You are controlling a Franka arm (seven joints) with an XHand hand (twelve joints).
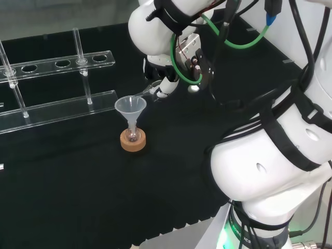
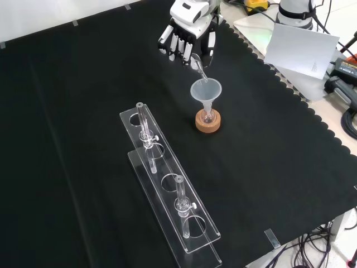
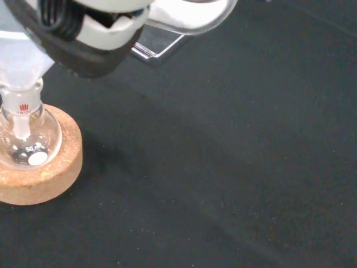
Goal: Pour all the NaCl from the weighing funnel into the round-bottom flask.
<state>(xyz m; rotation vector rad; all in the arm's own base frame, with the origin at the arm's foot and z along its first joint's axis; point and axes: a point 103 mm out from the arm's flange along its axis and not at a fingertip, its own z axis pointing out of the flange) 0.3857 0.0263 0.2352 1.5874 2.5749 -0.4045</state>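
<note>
Clear glass, the weighing funnel point(image 2: 198, 68) is pinched in the hand point(image 2: 187, 38), its long axis slanting down, spout apparently just over the plastic funnel point(image 2: 206, 91) seated in the round-bottom flask point(image 2: 208, 118).

Round-bottom flask point(image 1: 134, 136) upright in cork ring point(image 1: 133, 141), mid-cloth, well in from every edge of the bench point(image 1: 78, 197). Clear plastic funnel point(image 1: 130, 107) seated in its neck. Hand point(image 1: 160, 78) just right of funnel, holding glass weighing funnel point(image 1: 144, 94) tilted, spout at the rim. Clear tube rack point(image 1: 52, 88) near left edge.
</note>
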